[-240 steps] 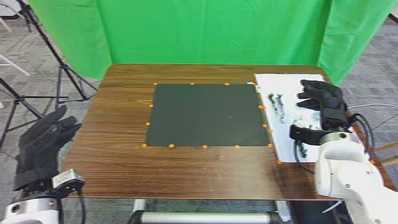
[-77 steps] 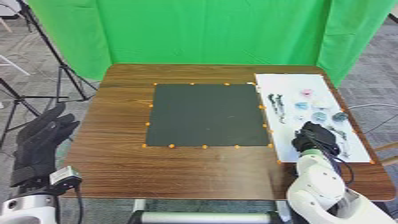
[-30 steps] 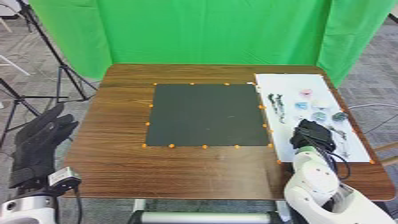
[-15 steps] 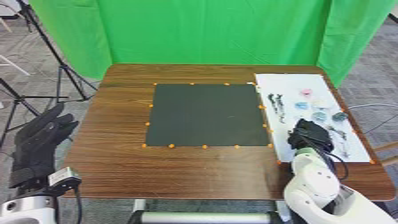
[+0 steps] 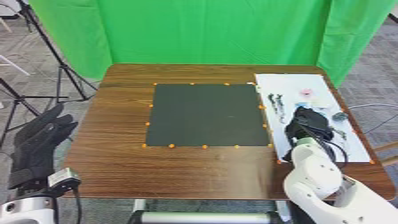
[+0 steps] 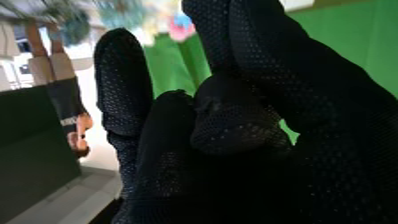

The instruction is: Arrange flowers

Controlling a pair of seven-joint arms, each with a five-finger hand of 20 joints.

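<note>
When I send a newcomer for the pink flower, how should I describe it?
On the brown table, find the white sheet at the right. The pink flower lies on its far half, beyond the light blue flower; its pink sets it apart.

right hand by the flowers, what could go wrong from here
The right hand is right by the blue flower, so it might knock it. The dark flower lies near the right edge of the table, and a nudge could perhaps send it off.
</note>
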